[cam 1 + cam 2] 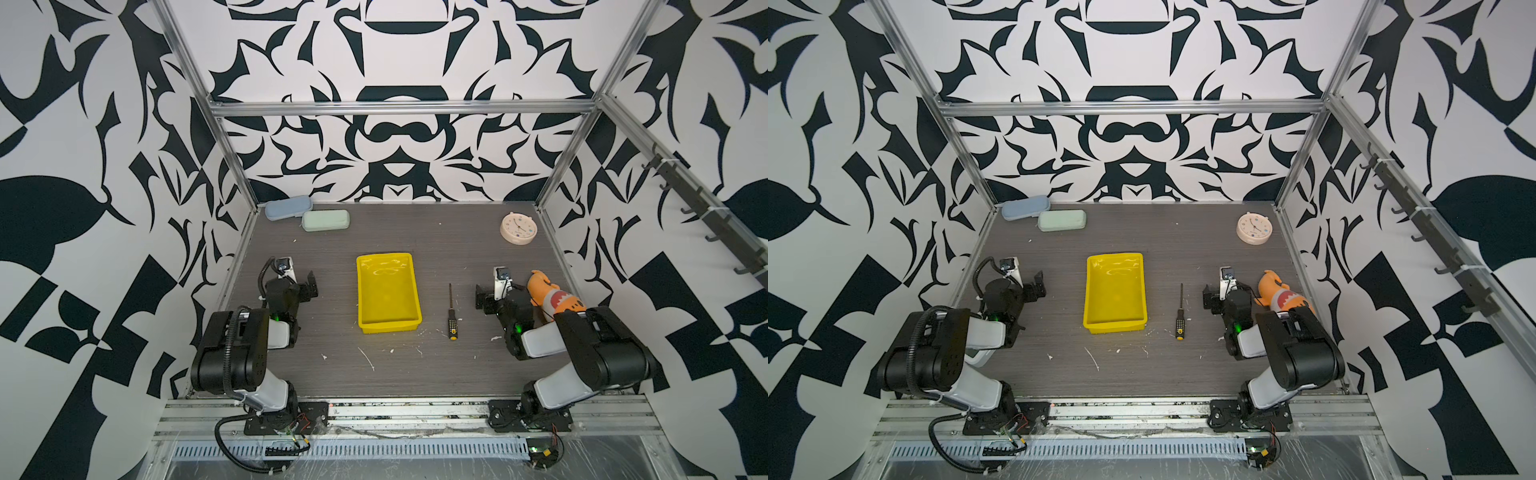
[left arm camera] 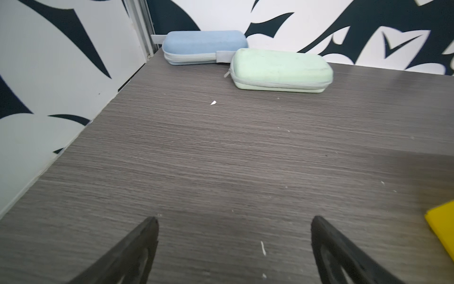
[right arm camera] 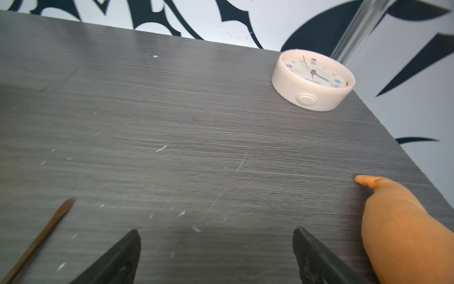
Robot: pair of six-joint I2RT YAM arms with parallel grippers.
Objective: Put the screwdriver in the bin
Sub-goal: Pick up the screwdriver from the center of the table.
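We see the screwdriver (image 1: 451, 313) lying on the table (image 1: 415, 374) near the yellow bin (image 1: 390, 326). Our left claw (image 2: 234, 221) and right claw (image 3: 216, 233) are both wide open, holding nothing.

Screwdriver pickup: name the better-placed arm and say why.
Right. The screwdriver lies between the bin and the open right hand; the left hand sits on the bin's far side.

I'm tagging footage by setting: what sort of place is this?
Probably a robot test cell: a left arm and right arm mounted on a metal rail, an aluminium frame with patterned walls.
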